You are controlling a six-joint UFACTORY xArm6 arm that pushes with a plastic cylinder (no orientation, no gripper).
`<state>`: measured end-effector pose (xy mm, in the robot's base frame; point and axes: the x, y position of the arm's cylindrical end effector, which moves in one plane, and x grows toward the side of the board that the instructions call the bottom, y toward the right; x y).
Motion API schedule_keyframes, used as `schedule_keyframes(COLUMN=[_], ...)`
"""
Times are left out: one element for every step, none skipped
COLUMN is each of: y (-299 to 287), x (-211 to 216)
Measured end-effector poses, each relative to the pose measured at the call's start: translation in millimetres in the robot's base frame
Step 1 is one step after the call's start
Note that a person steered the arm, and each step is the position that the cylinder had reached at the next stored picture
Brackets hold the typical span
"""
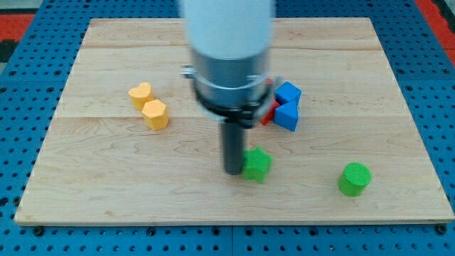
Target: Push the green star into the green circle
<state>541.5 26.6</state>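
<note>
The green star (pixel 257 163) lies on the wooden board (pixel 106 185) a little below its middle. The green circle (pixel 354 178), a short green cylinder, stands at the view's lower right, well apart from the star. My tip (pixel 234 171) is at the star's left side, touching or almost touching it. The arm's white and grey body hangs above it and hides the board behind.
Two yellow blocks (pixel 141 94) (pixel 155 114) sit together at the view's left. Two blue blocks (pixel 288 92) (pixel 287 115) and a red block (pixel 269 111), partly hidden by the arm, cluster right of the middle. A blue pegboard surrounds the board.
</note>
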Motion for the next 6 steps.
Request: schedule_keyframes(y=[9,21,78,128,150,140], x=[0,-1,-1,-1,-1,-24])
